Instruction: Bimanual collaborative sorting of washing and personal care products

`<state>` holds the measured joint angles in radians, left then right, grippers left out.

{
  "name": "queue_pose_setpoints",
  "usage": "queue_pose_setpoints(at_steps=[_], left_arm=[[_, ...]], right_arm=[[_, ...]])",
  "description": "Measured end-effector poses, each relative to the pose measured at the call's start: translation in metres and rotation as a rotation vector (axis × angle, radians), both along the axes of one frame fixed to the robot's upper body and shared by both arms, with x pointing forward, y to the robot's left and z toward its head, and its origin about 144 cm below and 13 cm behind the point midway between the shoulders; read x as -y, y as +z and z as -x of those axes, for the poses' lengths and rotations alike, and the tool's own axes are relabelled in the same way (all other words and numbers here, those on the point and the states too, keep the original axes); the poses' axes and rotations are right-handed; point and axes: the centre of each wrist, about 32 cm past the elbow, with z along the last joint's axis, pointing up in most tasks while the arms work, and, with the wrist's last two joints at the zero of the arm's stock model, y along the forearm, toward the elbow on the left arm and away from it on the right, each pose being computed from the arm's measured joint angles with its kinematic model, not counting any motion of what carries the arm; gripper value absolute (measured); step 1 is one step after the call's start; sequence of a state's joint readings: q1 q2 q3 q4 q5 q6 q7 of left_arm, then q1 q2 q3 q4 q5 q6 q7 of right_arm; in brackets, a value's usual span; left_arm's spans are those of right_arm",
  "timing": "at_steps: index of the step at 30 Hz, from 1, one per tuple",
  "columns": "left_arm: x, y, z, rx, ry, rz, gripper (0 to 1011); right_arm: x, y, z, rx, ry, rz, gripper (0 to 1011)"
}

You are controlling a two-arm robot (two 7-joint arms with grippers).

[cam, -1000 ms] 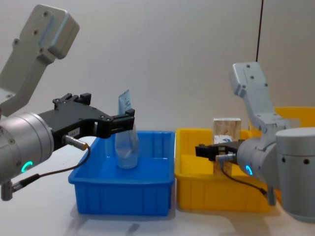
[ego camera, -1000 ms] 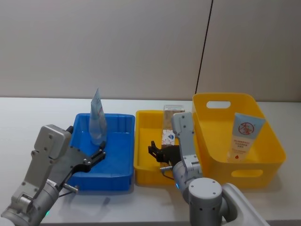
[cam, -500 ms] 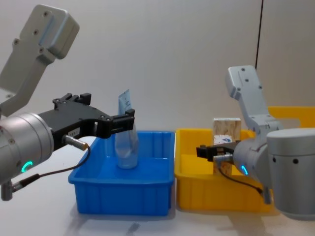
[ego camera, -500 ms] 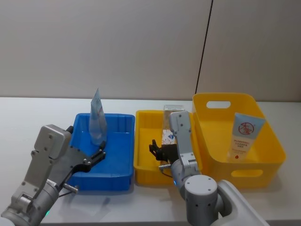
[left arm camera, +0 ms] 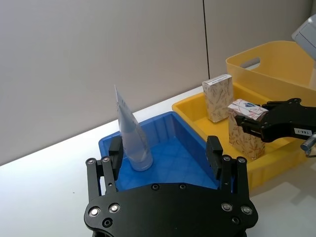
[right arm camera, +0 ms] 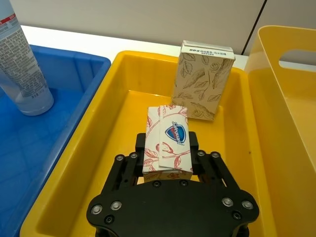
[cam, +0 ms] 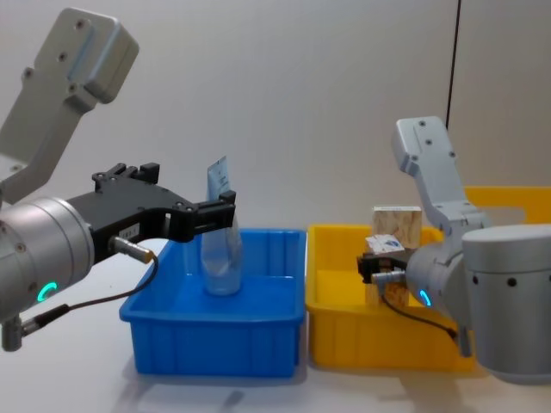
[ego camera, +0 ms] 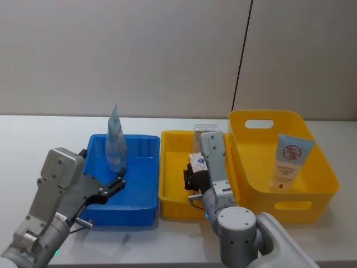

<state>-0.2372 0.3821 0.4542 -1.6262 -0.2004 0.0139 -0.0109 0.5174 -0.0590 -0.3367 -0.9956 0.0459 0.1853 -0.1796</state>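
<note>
Right end effector (right arm camera: 168, 160) clamped on white-topped carton (right arm camera: 167, 140), inside small yellow tray (right arm camera: 118, 94). 2nd carton (right arm camera: 203, 87) upright at tray's far wall. Left end effector (left arm camera: 166, 154) fingers spread, empty, hovering at blue tray (ego camera: 134, 192) near edge; tube (ego camera: 115, 141) standing upright inside. Another tube (ego camera: 290, 162) leaning in large yellow bin (ego camera: 321, 167) on worktop (ego camera: 44, 139).

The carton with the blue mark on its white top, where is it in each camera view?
Head: carton in the yellow tray, in the right gripper.
Left wrist: right of centre.
Right wrist: centre.
Chest: right of centre.
Shared landmark: the upright beige carton behind it.
</note>
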Motion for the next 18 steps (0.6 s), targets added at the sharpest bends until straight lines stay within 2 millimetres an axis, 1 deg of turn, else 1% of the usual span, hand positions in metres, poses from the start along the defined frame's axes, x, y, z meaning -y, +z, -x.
queue_pose_setpoints(at_steps=[1,2,3,6,18], left_arm=[[0.0,0.0,0.0,0.0,0.0,0.0,1001],[0.0,0.0,0.0,0.0,0.0,0.0,1001],[0.0,0.0,0.0,0.0,0.0,0.0,1002],[0.0,0.0,0.0,0.0,0.0,0.0,1001],[0.0,0.0,0.0,0.0,0.0,0.0,1001]], right_arm=[[0.0,-0.0001,-0.0002,0.0,0.0,0.0,458],[0.0,-0.0002,-0.0003,0.0,0.0,0.0,444],[0.0,-0.0001,-0.0004,0.0,-0.001,0.001,400],[0.0,-0.0001,-0.0004,0.0,-0.001,0.001,368],[0.0022,0.0046,0.0018,0.068,0.018,-0.03,364]])
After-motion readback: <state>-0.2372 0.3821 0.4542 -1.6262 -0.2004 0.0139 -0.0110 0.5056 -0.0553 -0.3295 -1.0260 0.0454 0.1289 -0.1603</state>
